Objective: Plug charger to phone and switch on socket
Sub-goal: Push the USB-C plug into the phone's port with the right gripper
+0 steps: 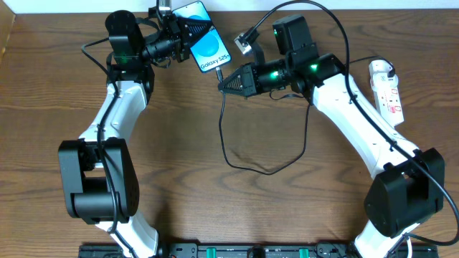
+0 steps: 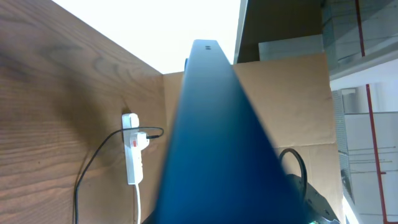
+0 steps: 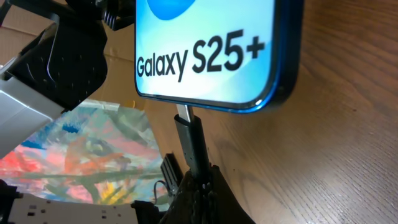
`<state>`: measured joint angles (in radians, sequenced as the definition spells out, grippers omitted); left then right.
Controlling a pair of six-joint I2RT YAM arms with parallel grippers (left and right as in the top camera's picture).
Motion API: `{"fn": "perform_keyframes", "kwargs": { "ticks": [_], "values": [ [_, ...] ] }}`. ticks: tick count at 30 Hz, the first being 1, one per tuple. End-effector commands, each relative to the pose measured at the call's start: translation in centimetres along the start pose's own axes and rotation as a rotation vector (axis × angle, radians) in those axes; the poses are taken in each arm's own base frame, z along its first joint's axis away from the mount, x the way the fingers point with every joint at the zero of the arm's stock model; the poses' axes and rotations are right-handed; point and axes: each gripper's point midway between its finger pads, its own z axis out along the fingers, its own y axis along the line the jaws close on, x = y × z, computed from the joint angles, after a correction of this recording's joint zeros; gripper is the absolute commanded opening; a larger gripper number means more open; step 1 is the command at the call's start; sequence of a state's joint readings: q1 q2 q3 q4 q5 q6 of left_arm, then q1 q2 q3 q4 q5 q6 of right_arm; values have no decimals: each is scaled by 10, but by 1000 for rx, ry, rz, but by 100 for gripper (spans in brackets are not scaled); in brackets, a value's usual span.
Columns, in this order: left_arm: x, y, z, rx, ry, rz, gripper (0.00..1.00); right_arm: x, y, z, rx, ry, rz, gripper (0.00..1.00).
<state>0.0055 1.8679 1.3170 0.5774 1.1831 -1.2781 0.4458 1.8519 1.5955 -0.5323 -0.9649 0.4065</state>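
The slim blue-screened phone (image 1: 209,44) is near the table's far edge, the thin black charger cable (image 1: 223,122) before it, the narrow white socket strip (image 1: 387,92) at the right edge.

Reads "Galaxy S25+" in dark letters on the pale screen of the phone (image 3: 211,56), near the far edge of the worktop (image 1: 215,201). Cannot make out the red markings on the socket (image 1: 387,89) by the right edge.

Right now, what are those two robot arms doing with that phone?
The left gripper holds the phone up off the table with its screen lit. The right gripper pinches the charger by its plug and has the metal tip at the port on the phone's bottom edge. A bit of metal shows, so it does not look fully in. The socket lies off to the right, with neither gripper at it.
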Motion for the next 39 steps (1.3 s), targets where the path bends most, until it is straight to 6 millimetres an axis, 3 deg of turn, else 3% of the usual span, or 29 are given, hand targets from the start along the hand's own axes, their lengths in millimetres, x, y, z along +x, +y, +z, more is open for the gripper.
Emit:
{"fn": "perform_keyframes", "kwargs": {
  "ticks": [1, 33, 35, 39],
  "values": [
    [19, -29, -1, 48, 91, 102, 7, -13, 0, -13, 15, -51, -18, 1],
    [27, -31, 3, 55, 124, 105, 7, -21, 5, -16, -12, -74, -26, 1],
    [26, -30, 1, 55, 121, 105, 7, -20, 4, -16, -11, -71, -18, 4],
    [22, -29, -2, 52, 110, 105, 7, -17, 3, -16, -10, -58, 0, 24]
  ]
}}
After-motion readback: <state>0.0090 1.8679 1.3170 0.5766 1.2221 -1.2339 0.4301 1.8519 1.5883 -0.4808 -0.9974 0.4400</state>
